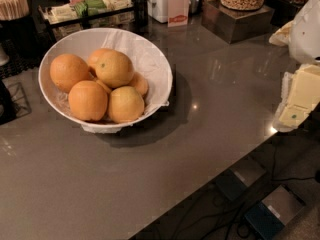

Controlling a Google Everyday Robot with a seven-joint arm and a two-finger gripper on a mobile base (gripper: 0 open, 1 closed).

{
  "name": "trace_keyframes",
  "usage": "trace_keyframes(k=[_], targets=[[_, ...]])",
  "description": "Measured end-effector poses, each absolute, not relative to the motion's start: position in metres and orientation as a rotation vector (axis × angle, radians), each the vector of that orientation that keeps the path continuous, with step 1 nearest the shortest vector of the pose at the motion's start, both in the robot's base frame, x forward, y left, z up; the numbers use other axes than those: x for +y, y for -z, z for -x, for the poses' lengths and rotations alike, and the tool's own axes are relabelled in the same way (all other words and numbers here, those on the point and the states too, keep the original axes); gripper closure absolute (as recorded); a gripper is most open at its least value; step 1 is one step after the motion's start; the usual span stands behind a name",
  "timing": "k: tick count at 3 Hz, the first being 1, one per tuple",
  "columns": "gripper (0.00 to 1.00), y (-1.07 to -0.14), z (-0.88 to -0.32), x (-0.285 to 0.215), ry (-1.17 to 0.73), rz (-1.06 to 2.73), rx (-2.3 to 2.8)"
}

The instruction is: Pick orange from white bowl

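Note:
The white bowl (150,59) stands on the grey counter at the left, lined with white paper. It holds several oranges piled together; the top orange (114,68) lies near the middle, others sit at the left (68,72) and front (88,100). My gripper (299,100), pale yellow on a white arm, is at the right edge of the view, well to the right of the bowl and apart from it, above the counter's edge. It holds nothing that I can see.
The grey counter (215,94) runs diagonally, with its front edge at the lower right. At the back stand a rack of packets (87,9), a white container with a card (167,4), a metal box under jars (235,16) and a holder of sticks (12,4).

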State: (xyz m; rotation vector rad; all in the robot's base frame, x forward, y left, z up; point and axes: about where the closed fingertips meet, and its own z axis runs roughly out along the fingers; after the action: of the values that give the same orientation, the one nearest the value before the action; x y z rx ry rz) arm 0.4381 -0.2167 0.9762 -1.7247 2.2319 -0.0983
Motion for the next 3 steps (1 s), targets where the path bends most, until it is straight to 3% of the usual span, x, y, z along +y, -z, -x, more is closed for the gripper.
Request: trace_keyframes(k=[1,3], targets=[[0.00,-0.976,-0.438,-0.216,0.098,1.725,2.230],[0.00,-0.999,-0.476,-0.141,0.113,1.876,1.964]])
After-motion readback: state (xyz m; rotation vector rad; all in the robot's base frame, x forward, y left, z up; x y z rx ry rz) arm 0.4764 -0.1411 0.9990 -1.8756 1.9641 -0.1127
